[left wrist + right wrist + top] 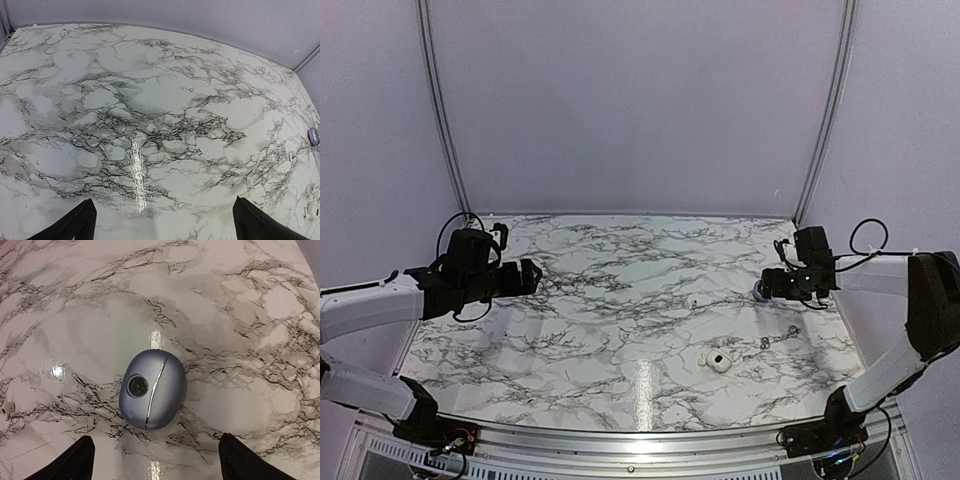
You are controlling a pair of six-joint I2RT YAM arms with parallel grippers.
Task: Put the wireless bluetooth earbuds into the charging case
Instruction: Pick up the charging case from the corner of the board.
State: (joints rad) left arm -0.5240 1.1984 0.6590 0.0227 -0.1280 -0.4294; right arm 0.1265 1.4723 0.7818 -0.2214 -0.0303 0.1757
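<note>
Marble tabletop, right edge: charging case sat closed, one earbud loose nearby, so we figured nothing was inserted yet. Our left gripper and right gripper both gaped empty.

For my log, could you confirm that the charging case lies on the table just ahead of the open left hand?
Not quite: the charging case lies on the table just ahead of the open right hand, as the right wrist view shows.
</note>
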